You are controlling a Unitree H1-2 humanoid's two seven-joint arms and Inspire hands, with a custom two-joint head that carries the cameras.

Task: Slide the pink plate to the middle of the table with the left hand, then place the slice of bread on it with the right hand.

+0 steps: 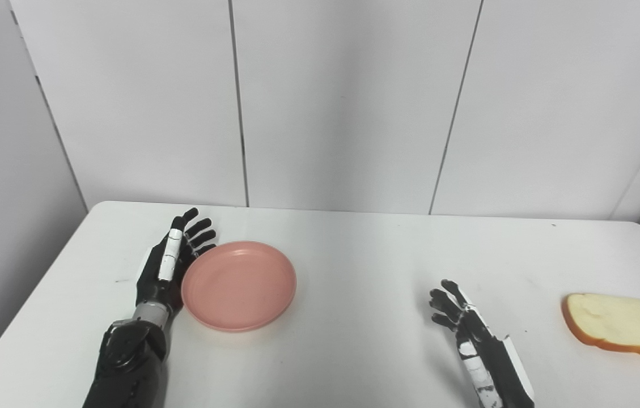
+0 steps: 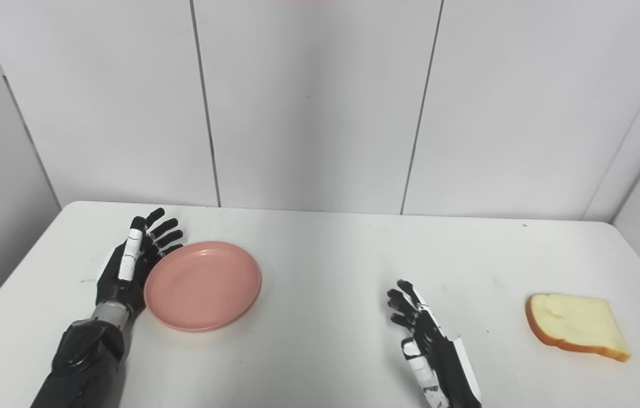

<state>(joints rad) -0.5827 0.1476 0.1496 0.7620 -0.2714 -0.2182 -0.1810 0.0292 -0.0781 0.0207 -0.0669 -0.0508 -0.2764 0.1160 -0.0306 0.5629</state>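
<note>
White table [image 1: 354,351] seen from above, pale panelled wall [image 1: 342,102] behind.

Pink plate [image 1: 238,285] noted on L side of table, lying flat, upright, nothing on it. Not at table centre; positioned left of middle.

Left hand [image 1: 168,265] placed edge-on against plate's left rim, palm turned toward plate. Fingers [image 1: 199,228] extended and spread apart, pointing toward far edge of table; nothing gripped. Fingertips seen at plate's upper-left rim; contact w/ rim appears likely along palm side, but exact touching cannot be confirmed from these views. Forearm enters from bottom-left corner.

Right hand [image 2: 424,340] observed near front of table, right of centre, well apart from both plate and bread. Fingers [image 2: 399,300] loosely curled but separated, holding nothing. Whether hand rests on table or is just above it: cannot be told, though a faint shadow is seen beside it.

Slice of bread [image 1: 614,326] located at far R side of table, lying flat, crust edge toward robot and left. Not touched by either hand. Bread and plate are well apart, w/ right hand between them.
</note>
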